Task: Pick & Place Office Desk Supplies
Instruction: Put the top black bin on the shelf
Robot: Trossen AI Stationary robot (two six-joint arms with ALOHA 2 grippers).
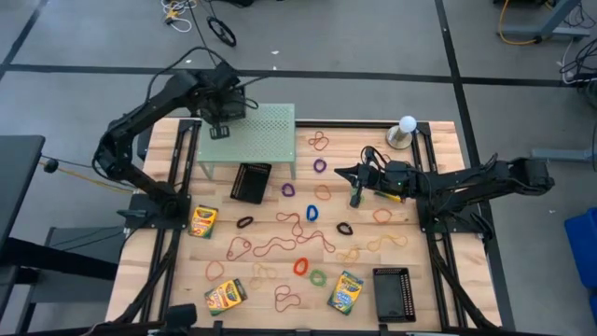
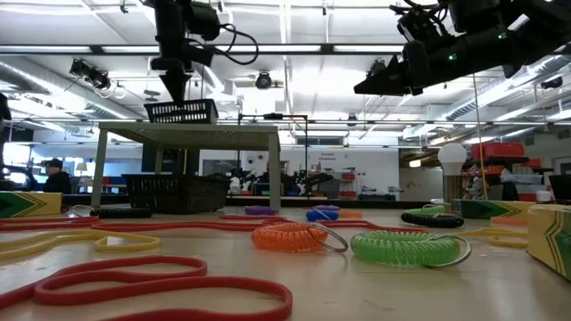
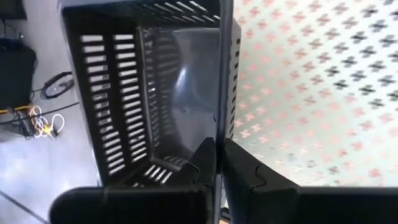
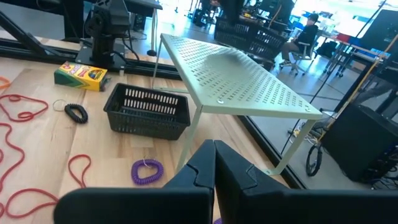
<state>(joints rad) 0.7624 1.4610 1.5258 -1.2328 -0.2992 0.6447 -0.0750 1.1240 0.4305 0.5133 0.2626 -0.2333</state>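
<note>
My left gripper (image 1: 224,117) is over the far left corner of the pale green perforated shelf (image 1: 256,135) and is shut on a black mesh tray (image 2: 181,111), which also shows in the left wrist view (image 3: 143,93). My right gripper (image 1: 354,193) is shut and empty above the table right of centre, among rubber-band loops (image 1: 280,245). A second tray (image 1: 250,182) stands on the table at the shelf's near side, and a third (image 1: 393,293) stands near the front right. Four crayon boxes (image 1: 203,220) (image 1: 225,294) (image 1: 346,291) lie on the table. My left gripper holds the tray by one side wall at its upper rim (image 3: 219,127), with one finger (image 3: 202,165) inside the tray and one (image 3: 241,169) outside. The fingers come from above, pointing down. The tray is upright and level at the shelf top (image 2: 187,129); whether it rests on it or hangs just above, I cannot tell.
A white ball on a grey stand (image 1: 406,131) is at the far right. Coiled bands, orange (image 2: 290,236) and green (image 2: 401,245), lie near the front. Black frame rails (image 1: 434,215) run along both table sides. The shelf's right half is bare.
</note>
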